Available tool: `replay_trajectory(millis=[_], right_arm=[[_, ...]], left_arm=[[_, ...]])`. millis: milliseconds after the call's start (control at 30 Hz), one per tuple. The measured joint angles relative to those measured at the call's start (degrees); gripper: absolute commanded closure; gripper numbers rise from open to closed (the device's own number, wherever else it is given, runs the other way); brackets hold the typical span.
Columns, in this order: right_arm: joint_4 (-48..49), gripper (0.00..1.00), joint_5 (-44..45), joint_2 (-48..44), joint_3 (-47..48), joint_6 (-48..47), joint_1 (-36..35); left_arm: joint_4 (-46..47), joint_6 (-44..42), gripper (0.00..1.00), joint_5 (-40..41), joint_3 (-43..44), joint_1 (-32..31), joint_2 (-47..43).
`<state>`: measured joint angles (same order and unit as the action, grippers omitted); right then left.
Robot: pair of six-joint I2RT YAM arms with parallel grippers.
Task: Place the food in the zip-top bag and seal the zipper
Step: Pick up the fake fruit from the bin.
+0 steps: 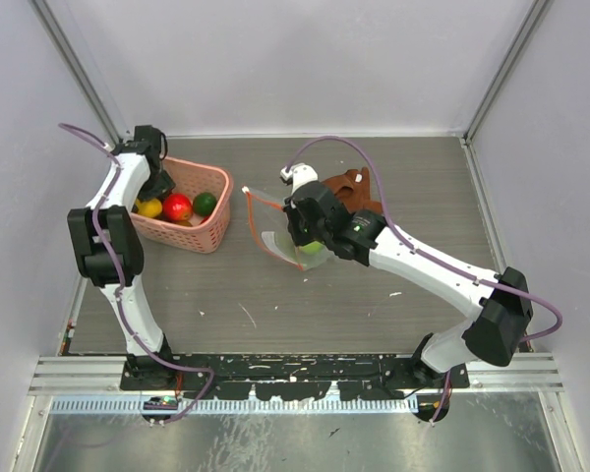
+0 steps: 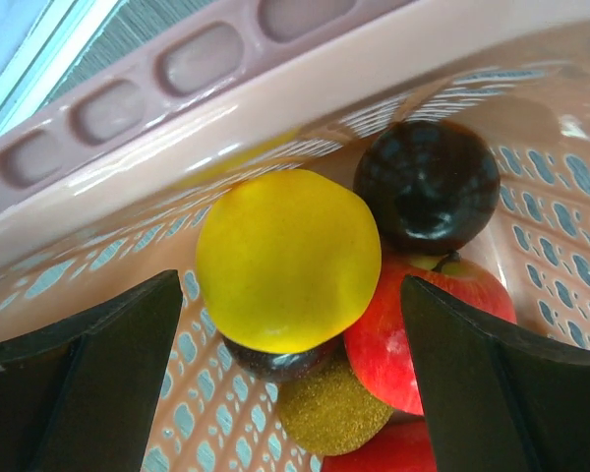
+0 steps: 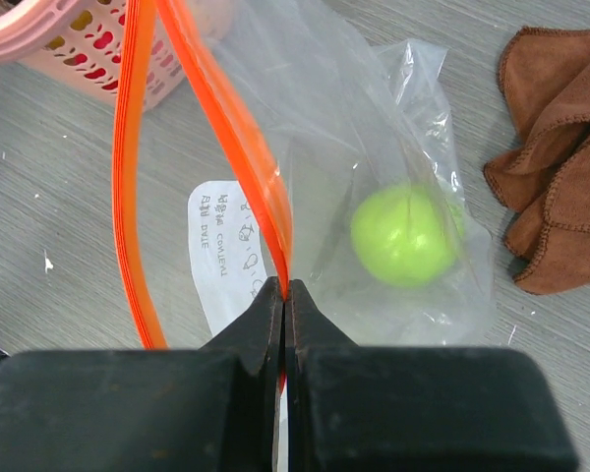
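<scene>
Clamps right jaws together on the zipper (image 3: pixel 242 167), holding open the mouth of the zip-top bag (image 3: pixel 374 118), green ball (image 3: pixel 403 236) inside, on the counter (image 3: pixel 59 197) between pink basket (image 3: pixel 39 29) and brown cloth (image 3: pixel 560 147). Hangs left jaws wide apart inside the basket, yellow fruit (image 2: pixel 285 258) between them untouched, red apple (image 2: pixel 403 334) and dark fruit (image 2: pixel 426 185) beside.

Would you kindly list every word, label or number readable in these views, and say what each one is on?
"DATE": sideways on the white label patch of the clear crinkly zip-top bag.
The patch's other lines are too small and blurred to read.
No other text is visible.
</scene>
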<state>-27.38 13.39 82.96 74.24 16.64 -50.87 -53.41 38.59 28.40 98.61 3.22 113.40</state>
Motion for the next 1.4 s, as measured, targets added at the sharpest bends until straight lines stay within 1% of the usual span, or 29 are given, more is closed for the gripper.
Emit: replay_trajectory(millis=[200, 300, 400, 467, 700, 800, 1100, 1300, 1400], right_arm=[[0.1, 1.00, -0.1, 0.0, -0.5, 0.0, 0.3], [0.0, 1.00, -0.2, 0.0, -0.7, 0.0, 0.3], [0.1, 1.00, -0.2, 0.0, -0.7, 0.0, 0.4], [0.1, 1.00, -0.2, 0.0, -0.8, 0.0, 0.4], [0.2, 1.00, -0.3, 0.0, -1.1, 0.0, 0.4], [0.2, 1.00, -0.3, 0.0, -1.2, 0.0, 0.4], [0.2, 1.00, -0.2, -0.1, -1.2, 0.0, 0.4], [0.1, 1.00, 0.1, -0.1, -1.2, 0.0, 0.4], [0.1, 1.00, 0.2, -0.1, -1.2, 0.0, 0.4]], left_arm=[[2.5, 0.3, 0.08, -1.3, -1.4, 0.6, 1.9], [2.9, 0.2, 0.12, -1.5, -1.9, 0.6, 2.2], [3.4, -0.1, 0.25, -1.6, -2.4, 0.7, 2.2], [4.1, -0.7, 0.32, -1.7, -2.9, 0.7, 2.2], [7.7, -2.8, 0.42, -5.1, -6.0, 0.7, -0.3], [8.8, -3.8, 0.48, -7.5, -7.6, 0.9, -2.1], [9.3, -5.7, 0.50, -16.6, -11.7, 0.9, -11.3], [10.2, -6.6, 0.56, -21.5, -14.6, 0.9, -18.5], [11.3, -6.6, 0.57, -24.8, -17.5, 0.9, -21.9]])
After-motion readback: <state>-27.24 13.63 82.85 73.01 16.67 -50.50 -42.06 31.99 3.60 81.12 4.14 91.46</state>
